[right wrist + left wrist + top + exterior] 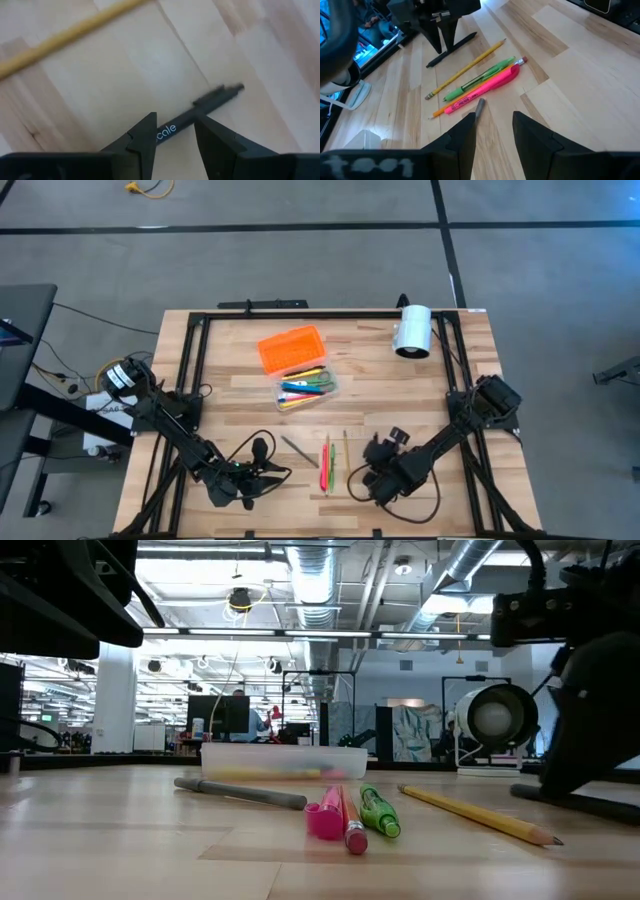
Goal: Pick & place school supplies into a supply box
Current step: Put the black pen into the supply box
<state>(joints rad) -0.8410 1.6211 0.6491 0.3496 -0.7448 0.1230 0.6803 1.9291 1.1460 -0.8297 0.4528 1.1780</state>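
Below you, pale plank wood table (460, 380), smooth grain. Your supply box (306, 389), clear plastic base, sits mid-table holding coloured pens; its ribbed orange lid (291, 348) lies just beside. Loose near the front edge: grey pen (479, 106), pink pen (485, 90), green pen (479, 80), yellow pencil (465, 69). Left gripper (492, 125) fingers apart by the grey pen; right gripper (175, 131) fingers apart, straddling a matte black pen (200, 111).

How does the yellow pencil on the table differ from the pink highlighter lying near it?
The yellow pencil is thin and long; the pink highlighter is fatter. The pencil lies alone on bare wood, a gap away; the highlighter lies pressed against a green pen and an orange pencil. The pencil ends in a sharpened point; the highlighter ends blunt. Both lie flat on the table, roughly parallel, outside the box.
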